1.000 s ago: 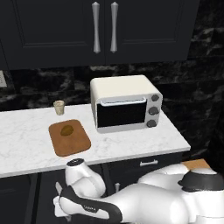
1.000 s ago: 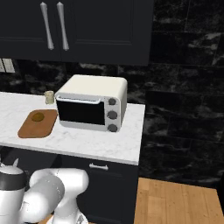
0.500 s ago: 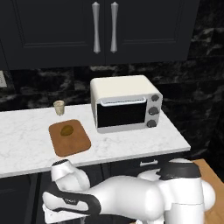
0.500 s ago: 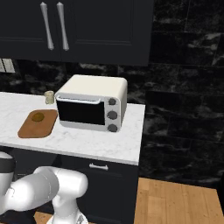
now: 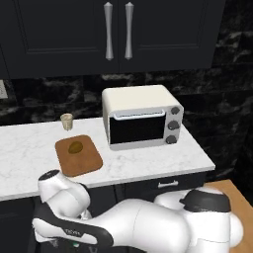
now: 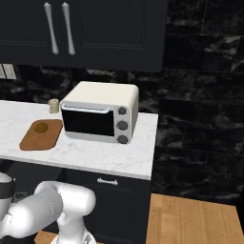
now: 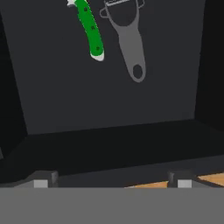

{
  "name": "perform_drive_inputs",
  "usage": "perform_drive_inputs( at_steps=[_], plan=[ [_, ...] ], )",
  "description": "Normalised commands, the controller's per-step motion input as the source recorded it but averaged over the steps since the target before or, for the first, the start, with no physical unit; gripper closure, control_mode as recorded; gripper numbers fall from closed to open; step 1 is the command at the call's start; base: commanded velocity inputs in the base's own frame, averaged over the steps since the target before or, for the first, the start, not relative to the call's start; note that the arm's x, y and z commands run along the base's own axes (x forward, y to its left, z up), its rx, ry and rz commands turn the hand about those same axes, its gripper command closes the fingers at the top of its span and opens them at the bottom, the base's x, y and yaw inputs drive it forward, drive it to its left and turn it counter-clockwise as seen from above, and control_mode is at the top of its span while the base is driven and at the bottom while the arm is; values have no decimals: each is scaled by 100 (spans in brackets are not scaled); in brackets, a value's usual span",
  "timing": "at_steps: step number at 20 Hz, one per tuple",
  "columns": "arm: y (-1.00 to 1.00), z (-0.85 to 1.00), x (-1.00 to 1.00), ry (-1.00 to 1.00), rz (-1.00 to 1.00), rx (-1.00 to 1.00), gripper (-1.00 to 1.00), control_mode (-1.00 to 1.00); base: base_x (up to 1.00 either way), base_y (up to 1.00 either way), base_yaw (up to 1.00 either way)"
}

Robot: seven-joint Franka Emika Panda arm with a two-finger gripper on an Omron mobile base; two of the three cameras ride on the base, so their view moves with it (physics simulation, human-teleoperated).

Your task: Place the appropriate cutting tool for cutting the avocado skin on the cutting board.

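In the hand view the cutting tool (image 7: 91, 29), a knife with a bright green handle, lies on the floor of a dark open drawer (image 7: 109, 100), its blade cut off by the top edge. My gripper (image 7: 112, 183) is open, well short of the knife, with nothing between its fingertips (image 7: 41, 183). On the counter the reddish-brown cutting board (image 5: 79, 157) (image 6: 42, 136) carries the small olive avocado (image 5: 75, 147) (image 6: 42, 127).
A grey peeler (image 7: 127, 37) with a looped head lies just right of the knife. A cream toaster oven (image 5: 141, 118) (image 6: 100, 112) stands right of the board, and a small beige cup (image 5: 66, 121) (image 6: 53, 106) behind it. Wooden floor (image 6: 190, 219) shows at the right.
The arm has swung further left, below the counter's front edge. The board, avocado, cup and oven have stayed where they were.
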Motion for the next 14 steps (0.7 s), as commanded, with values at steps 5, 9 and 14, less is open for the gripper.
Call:
perform_drive_inputs(
  at_steps=[5, 9, 14],
  plan=[
    [10, -24, 52, -13, 7, 0, -100, -100, 0, 0, 0],
    [0, -47, 74, -3, 10, 0, -100, -100, 0, 0, 0],
    [9, -53, 37, 0, 7, 0, -100, -100, 0, 0, 0]
  ],
)
